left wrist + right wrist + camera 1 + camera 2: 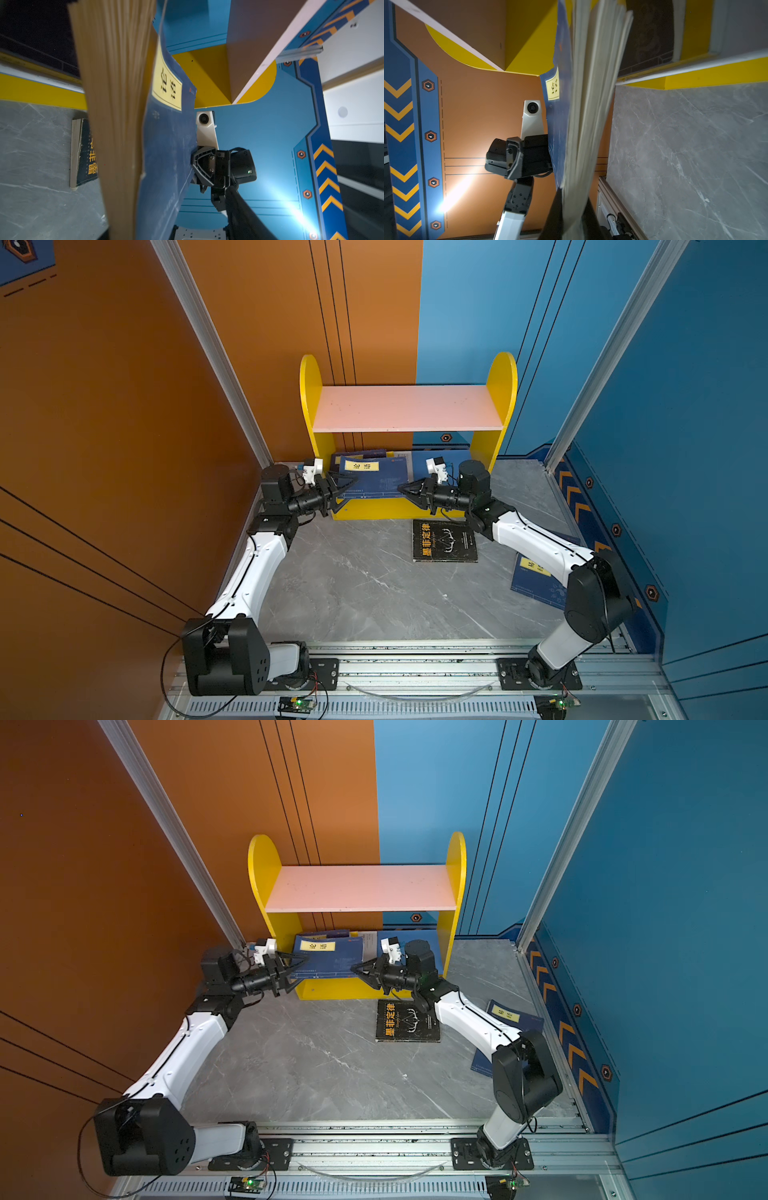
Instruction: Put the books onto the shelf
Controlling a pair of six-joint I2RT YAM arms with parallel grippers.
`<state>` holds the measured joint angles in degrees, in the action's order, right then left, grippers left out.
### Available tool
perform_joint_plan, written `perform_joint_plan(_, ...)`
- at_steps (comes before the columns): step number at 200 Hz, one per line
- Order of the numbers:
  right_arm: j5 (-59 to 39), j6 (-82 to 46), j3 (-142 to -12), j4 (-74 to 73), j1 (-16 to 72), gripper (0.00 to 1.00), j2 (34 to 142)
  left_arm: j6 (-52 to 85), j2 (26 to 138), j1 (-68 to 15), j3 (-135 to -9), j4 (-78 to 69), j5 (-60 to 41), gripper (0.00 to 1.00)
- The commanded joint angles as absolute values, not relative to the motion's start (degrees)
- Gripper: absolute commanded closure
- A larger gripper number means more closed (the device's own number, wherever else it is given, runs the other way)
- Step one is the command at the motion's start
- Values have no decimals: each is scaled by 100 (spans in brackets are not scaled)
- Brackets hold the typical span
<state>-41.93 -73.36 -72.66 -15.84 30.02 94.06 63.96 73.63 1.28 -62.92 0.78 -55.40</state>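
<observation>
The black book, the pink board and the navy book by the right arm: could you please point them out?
black book (444,540): in a top view, centre of cover.
pink board (405,408): in a top view, middle of top face.
navy book by right arm (508,1014): in a top view, yellow label.

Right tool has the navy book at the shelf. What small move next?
Likely push the navy book a little deeper into the shelf with the right tool, shut on its edge: its near edge still sticks out past the yellow front strip.
</observation>
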Motion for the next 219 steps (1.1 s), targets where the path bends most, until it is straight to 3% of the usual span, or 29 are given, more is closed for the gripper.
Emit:
perform_joint_plan(1,-3645,-6930,-7478,-1368,2973,95,9222,5368,6973,239,-6840,1703,-4839,33)
perform_joint_plan(30,-3630,-6892,-7656,-1476,2954,96,9346,5019,6660,437,-6972,2265,-4628,19)
perform_joint_plan(61,-3336,-6511,-7882,-1275,2947,100,9453,4931,6294,928,-6820,2718,-4232,15)
perform_joint_plan(76,-3147,-6376,-7934,-1283,2944,99,9489,5014,5981,1116,-6670,2727,-3878,7)
perform_joint_plan(165,-2735,-5883,-8611,-1195,3004,98,10258,4448,5467,1607,-6383,3001,-3158,4)
perform_joint_plan(219,-2839,-5563,-9753,-666,3085,98,11128,4400,5451,1595,-6016,2417,-2889,1)
